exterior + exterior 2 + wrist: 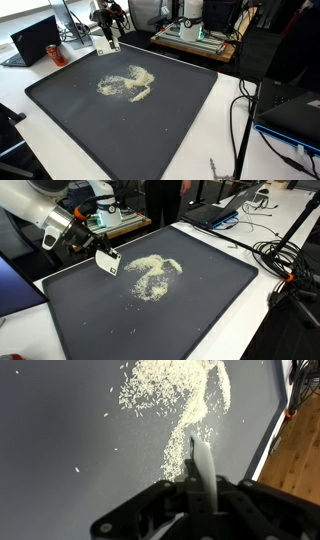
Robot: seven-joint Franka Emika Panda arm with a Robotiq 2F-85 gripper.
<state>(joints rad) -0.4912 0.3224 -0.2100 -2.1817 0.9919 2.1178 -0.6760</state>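
My gripper [197,488] is shut on a flat white card [203,468] that sticks out edge-on between the fingers. In both exterior views the card [106,45] [107,264] hangs just above the far edge of a large dark tray [60,110] [210,310]. A pile of pale grains [128,84] [155,272] [175,400] is spread in a curved streak across the tray's middle, a short way from the card. A few stray grains lie apart from the pile.
A red can [56,53] and a laptop [34,40] stand on the white table beyond the tray. Black cables [243,110] [285,265] trail beside the tray. More equipment stands at the back [195,30].
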